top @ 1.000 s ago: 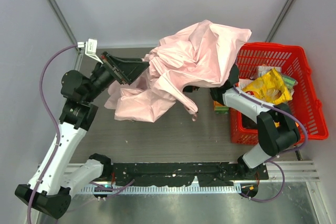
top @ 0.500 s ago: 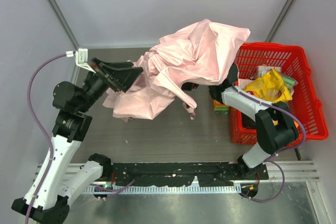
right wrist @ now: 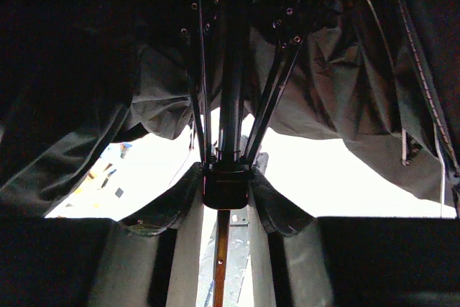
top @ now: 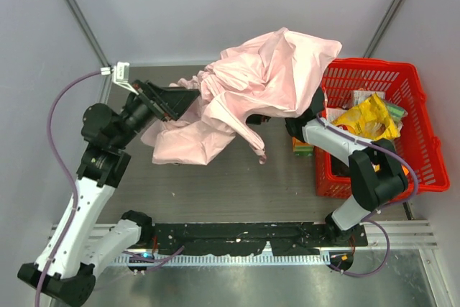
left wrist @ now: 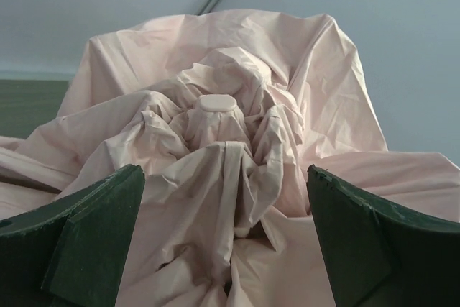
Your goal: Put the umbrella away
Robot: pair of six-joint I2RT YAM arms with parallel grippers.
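Gaping wide, the left claw (left wrist: 224, 177) faces the gathered crown of the pale pink thin-fabric compact umbrella (top: 266, 77), whose small pale rounded end cap (left wrist: 217, 103) sits dead ahead of the spread fingers, with no contact visible. Crumpled pink folds billow ahead of that claw and hang below it above the dark grey tabletop (top: 237, 185). Beneath the canopy, the right claw (right wrist: 226, 192) appears clamped on the dark block low on the umbrella's dark central shaft (right wrist: 231, 106), thin dark metal ribs (right wrist: 277, 84) fanning out above it and shadowed fabric hanging on both sides. Held there, the far end of the canopy rides up clear of the table, and the near end, under the left claw, hangs clear of it too. Just to the outer side of the right claw stands a red plastic lattice basket (top: 410, 80) holding a yellow crinkled snack packet (top: 366, 116) and other goods; whether it is the umbrella's destination cannot be told. By this showing the job is at an early stage: the frame looks collapsed and one end is secured, but the fabric hangs loose and unwrapped, no strap is seen fastened, and gathering, binding and stowing all remain.
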